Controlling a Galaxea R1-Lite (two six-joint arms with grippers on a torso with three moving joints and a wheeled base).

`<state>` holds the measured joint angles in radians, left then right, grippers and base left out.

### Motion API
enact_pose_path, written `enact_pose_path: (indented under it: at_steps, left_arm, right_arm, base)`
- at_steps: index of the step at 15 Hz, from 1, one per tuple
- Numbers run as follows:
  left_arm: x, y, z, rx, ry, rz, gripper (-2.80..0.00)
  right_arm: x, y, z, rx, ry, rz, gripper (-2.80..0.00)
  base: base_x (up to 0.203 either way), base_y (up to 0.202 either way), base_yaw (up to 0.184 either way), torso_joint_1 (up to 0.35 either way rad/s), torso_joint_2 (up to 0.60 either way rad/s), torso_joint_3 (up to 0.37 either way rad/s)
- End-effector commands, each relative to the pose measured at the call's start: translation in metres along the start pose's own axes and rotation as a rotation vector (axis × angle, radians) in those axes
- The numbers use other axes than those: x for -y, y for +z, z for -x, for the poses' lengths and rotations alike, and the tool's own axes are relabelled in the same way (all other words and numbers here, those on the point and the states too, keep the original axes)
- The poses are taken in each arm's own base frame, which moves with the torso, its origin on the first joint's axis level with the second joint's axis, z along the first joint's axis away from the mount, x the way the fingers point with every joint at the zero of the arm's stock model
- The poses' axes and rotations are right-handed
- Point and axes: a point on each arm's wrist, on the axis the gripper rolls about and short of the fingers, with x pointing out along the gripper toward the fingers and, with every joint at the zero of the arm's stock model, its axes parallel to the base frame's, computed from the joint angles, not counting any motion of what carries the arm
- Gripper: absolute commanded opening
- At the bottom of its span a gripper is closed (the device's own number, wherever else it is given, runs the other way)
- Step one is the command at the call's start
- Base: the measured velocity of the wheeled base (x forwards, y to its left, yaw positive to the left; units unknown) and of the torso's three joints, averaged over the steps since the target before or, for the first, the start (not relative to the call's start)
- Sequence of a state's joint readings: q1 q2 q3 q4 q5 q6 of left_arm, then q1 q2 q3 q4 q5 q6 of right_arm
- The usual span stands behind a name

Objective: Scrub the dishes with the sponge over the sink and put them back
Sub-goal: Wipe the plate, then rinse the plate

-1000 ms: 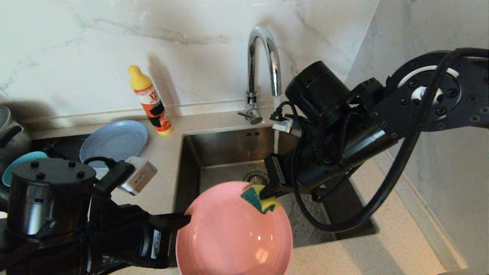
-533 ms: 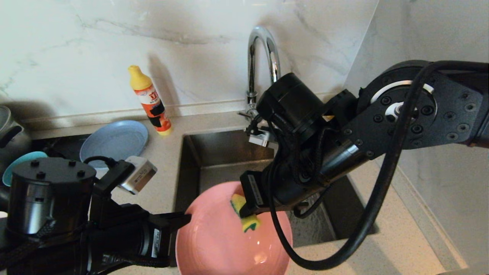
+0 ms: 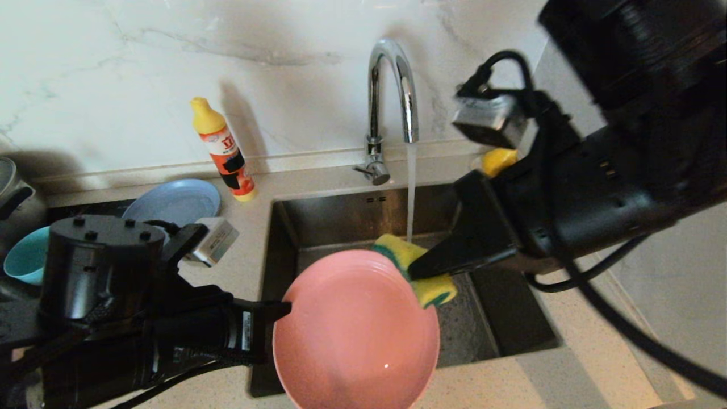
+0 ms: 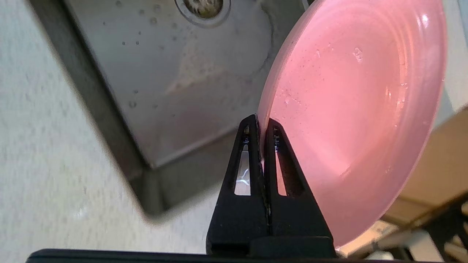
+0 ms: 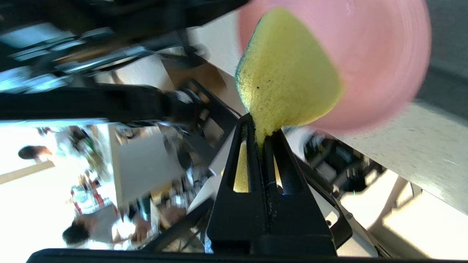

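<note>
Glossy round pink plate (image 3: 355, 332) clamped in left gripper (image 4: 260, 126), spongy yellow sponge (image 3: 417, 271) pinched by right gripper (image 5: 260, 136)

A white marble wall (image 3: 170, 62) with grey veins rises behind the worktop (image 3: 244, 267), and a second marble wall (image 3: 670, 267) meets it at the corner to the right. The worktop is pale speckled stone, with a low raised lip where it joins the back wall. A detergent bottle (image 3: 222, 150) stands on the worktop close to that wall and throws a dark shadow up the marble to its right. At the worktop's left end a steel pot (image 3: 12, 190) sits in deep shade beside a dark hob surface (image 3: 85, 213). Bright light falls across the back wall above the bottle.
</note>
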<state>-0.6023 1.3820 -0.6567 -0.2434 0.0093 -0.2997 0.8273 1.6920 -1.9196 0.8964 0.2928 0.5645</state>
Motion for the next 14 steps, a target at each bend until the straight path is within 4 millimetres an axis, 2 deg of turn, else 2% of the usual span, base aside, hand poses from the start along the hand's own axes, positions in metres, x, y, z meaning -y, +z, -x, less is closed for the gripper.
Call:
enact_pose_path:
  at_steps: [1, 4, 7, 10, 14]
  left_arm:
    - [0.000, 0.008, -0.025, -0.030, 0.021, 0.010, -2.80]
    - [0.003, 0.020, -0.064, -0.058, 0.035, 0.016, -2.80]
    - [0.006, 0.032, -0.106, -0.072, 0.042, 0.021, -2.80]
    - [0.007, 0.037, -0.142, -0.079, 0.045, 0.022, -2.80]
    - [0.008, 0.041, -0.170, -0.078, 0.044, 0.021, -2.80]
  right_arm:
    - [-0.001, -0.014, 0.081, 0.165, 0.039, 0.001, -2.80]
    - [0.026, -0.023, 0.123, 0.251, -0.010, -0.093, -2.80]
    - [0.050, -0.038, 0.149, 0.310, -0.052, -0.166, -2.80]
    - [0.067, -0.047, 0.154, 0.320, -0.086, -0.211, -2.80]
    - [0.076, -0.048, 0.147, 0.298, -0.097, -0.234, -2.80]
  base:
    - [0.000, 0.000, 0.000, 0.000, 0.00, 0.000]
    - [0.000, 0.000, 0.000, 0.000, 0.00, 0.000]
    - [0.000, 0.000, 0.000, 0.000, 0.00, 0.000]
    - [0.000, 0.000, 0.000, 0.000, 0.00, 0.000]
    - [0.000, 0.000, 0.000, 0.000, 0.00, 0.000]
